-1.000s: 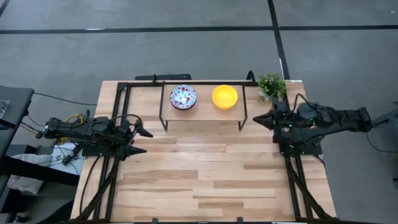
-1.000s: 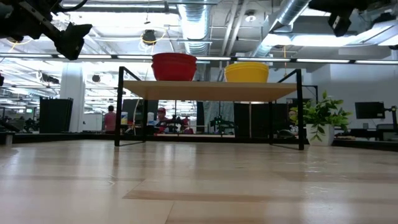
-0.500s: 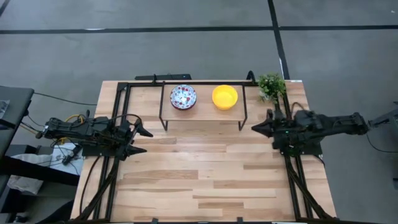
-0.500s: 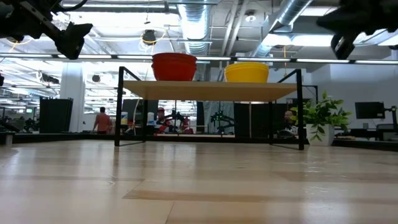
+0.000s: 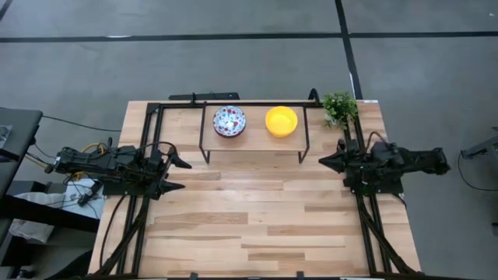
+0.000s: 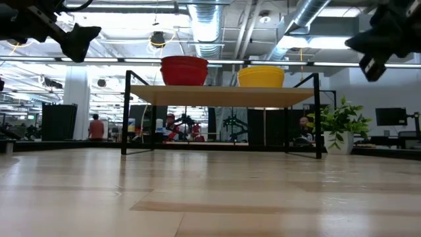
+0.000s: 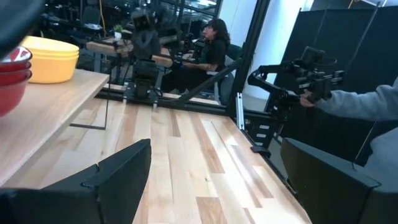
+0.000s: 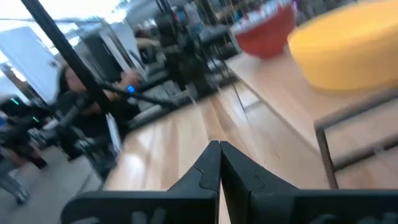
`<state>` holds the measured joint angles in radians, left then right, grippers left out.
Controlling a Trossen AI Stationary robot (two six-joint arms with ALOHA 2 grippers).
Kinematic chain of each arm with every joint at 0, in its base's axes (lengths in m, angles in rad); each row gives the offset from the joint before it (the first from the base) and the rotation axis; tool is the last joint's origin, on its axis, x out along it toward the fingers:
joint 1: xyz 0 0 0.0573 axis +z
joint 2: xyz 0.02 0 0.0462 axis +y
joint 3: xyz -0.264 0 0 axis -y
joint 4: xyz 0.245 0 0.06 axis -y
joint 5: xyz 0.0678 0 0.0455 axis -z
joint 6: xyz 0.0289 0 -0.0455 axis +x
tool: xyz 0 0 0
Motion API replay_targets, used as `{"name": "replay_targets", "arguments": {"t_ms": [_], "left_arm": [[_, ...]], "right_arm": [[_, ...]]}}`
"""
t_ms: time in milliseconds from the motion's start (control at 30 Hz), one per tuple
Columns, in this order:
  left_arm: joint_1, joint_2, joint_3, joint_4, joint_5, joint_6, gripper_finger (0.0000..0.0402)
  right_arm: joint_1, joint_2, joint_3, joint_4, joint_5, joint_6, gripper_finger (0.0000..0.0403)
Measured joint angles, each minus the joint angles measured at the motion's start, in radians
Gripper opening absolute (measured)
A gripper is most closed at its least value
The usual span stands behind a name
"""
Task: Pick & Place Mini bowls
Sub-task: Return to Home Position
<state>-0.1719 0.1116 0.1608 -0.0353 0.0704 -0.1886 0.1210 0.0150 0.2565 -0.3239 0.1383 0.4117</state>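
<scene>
A low shelf with a black metal frame and a pale wooden board (image 5: 254, 140) stands at the back edge of the light plank wooden worktop (image 5: 257, 218). Two stacks of mini bowls sit on the board, apart from one another. The white bowls with red-blue floral speckle and red outsides (image 5: 229, 120) are toward the left, and the plain glossy yellow bowls (image 5: 281, 121) toward the right. In the low view both stacks sit nested; I cannot tell for sure how many bowls each holds. A small green potted plant (image 5: 340, 106) stands at the worktop's back right corner, just beside the shelf's right end.

The dark left arm (image 5: 109, 165) lies over the worktop's left edge, above the surface. The left arm's jaws are spread apart, hold nothing, and point toward the middle, well apart from the shelf. The dark right arm (image 5: 389, 159) lies over the right edge. The right arm's jaws are pressed together on nothing, with the tips pointing inward, near the shelf's front right leg
</scene>
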Motion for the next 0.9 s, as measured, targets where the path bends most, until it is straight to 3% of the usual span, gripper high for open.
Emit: {"name": "replay_targets", "arguments": {"t_ms": [367,900], "left_arm": [[0.000,0.000,0.000,0.001,-0.003,0.028,0.0356],[0.000,0.001,0.000,-0.010,-0.044,0.070,0.0356]], "right_arm": [[0.001,-0.011,-0.202,0.226,-0.008,0.011,0.0000],[-0.007,-0.003,-0.210,0.251,0.037,-0.082,0.0000]]}}
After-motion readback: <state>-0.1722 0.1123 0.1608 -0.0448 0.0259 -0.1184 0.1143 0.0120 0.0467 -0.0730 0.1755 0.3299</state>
